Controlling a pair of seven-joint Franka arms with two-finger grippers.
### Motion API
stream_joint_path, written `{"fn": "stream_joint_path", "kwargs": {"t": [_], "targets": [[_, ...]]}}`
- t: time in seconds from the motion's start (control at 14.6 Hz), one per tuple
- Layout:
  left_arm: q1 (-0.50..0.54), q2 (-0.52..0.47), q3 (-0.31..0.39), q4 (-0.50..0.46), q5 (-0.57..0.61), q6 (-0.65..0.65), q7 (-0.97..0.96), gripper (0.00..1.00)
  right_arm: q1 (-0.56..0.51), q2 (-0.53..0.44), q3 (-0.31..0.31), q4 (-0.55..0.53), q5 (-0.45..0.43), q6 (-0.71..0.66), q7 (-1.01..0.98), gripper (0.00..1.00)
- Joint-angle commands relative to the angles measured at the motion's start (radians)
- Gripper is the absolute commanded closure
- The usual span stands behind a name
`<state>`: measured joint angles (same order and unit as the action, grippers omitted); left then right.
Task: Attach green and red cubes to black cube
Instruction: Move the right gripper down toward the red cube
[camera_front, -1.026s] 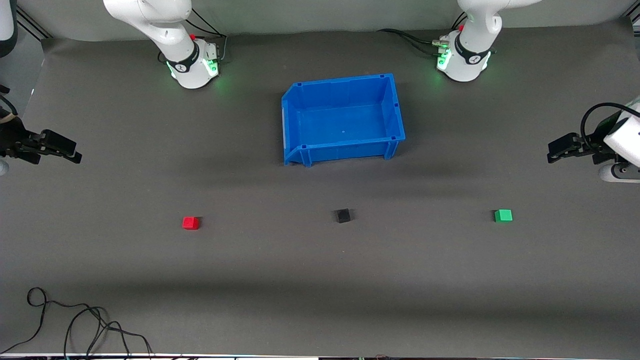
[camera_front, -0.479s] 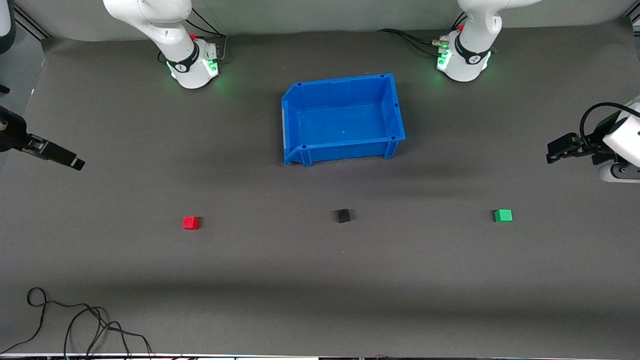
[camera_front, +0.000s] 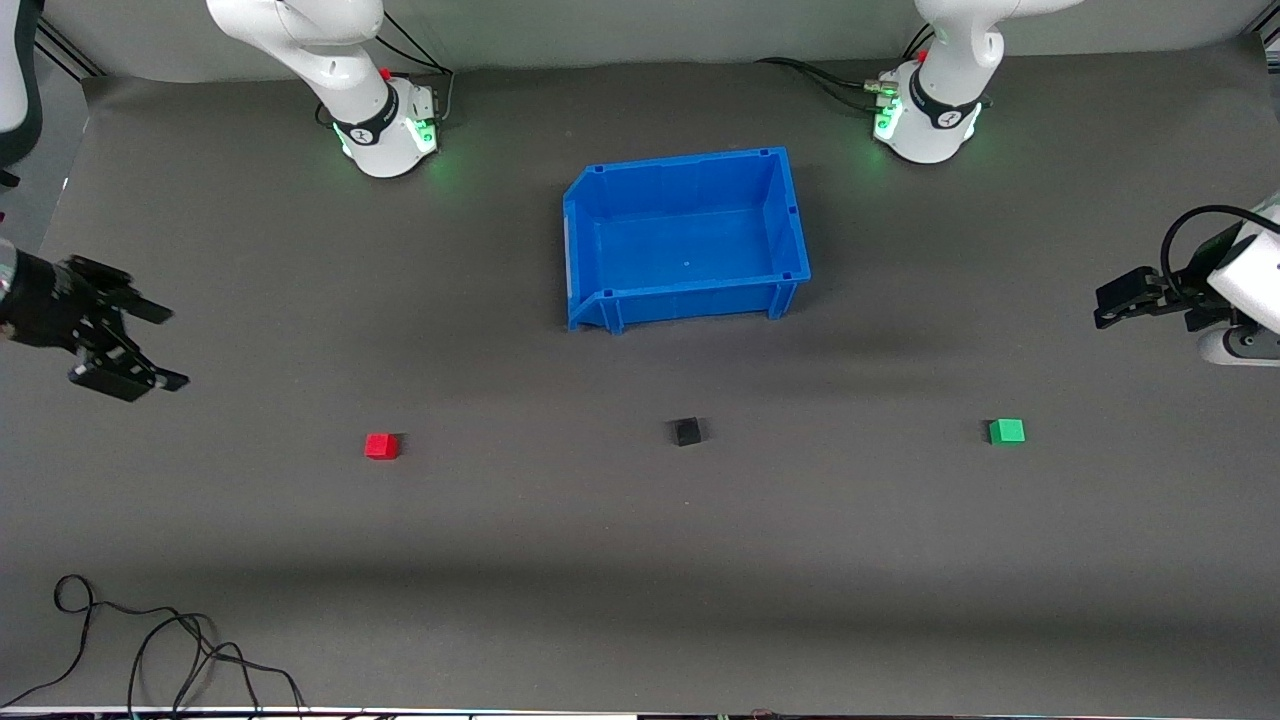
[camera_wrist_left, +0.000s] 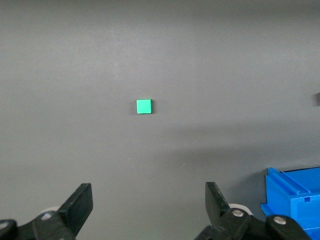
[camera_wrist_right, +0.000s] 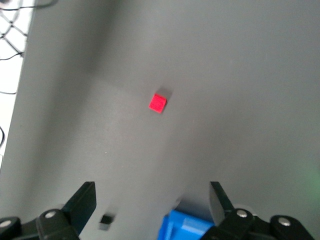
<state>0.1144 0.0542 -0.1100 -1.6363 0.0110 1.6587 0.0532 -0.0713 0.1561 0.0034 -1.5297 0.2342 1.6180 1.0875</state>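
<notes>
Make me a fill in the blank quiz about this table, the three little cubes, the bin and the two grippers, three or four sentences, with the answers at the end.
1. The cube lying between the red cube and the green cube is ____ in color.
2. The blue bin holds ____ cubes.
3. The left gripper has its fingers ____, with the green cube in its wrist view.
4. The right gripper hangs over the table toward the ____ arm's end, fingers open.

Missing words: black; no; open; right

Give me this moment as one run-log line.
stage: approach, nothing grasped | left gripper: open, above table near green cube | right gripper: open, near red cube | black cube: alone, between them
</notes>
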Motion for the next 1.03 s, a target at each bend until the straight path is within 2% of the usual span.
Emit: {"fn": "stream_joint_path", "kwargs": {"t": [0.0, 0.34, 0.48, 0.68, 0.96], "targets": [[-0.005, 0.007, 0.003, 0.019, -0.005, -0.003, -0.007, 0.00, -0.008, 0.078, -0.025, -0.003, 0.106, -0.006, 0.097, 0.00], [-0.004, 0.007, 0.003, 0.019, -0.005, -0.003, -0.009, 0.00, -0.008, 0.221, -0.082, -0.049, 0.260, 0.060, 0.091, 0.00], [-0.009, 0.010, 0.001, 0.021, -0.002, -0.002, -0.013, 0.00, 0.004, 0.229, -0.080, -0.142, 0.269, 0.188, 0.071, 0.00], [-0.007, 0.012, 0.001, 0.033, -0.008, 0.003, -0.013, 0.00, 0.030, 0.255, -0.080, -0.274, 0.347, 0.386, -0.013, 0.00], [-0.004, 0.001, 0.003, 0.038, 0.004, -0.020, -0.015, 0.00, 0.051, 0.356, -0.080, -0.290, 0.413, 0.483, -0.066, 0.00]]}}
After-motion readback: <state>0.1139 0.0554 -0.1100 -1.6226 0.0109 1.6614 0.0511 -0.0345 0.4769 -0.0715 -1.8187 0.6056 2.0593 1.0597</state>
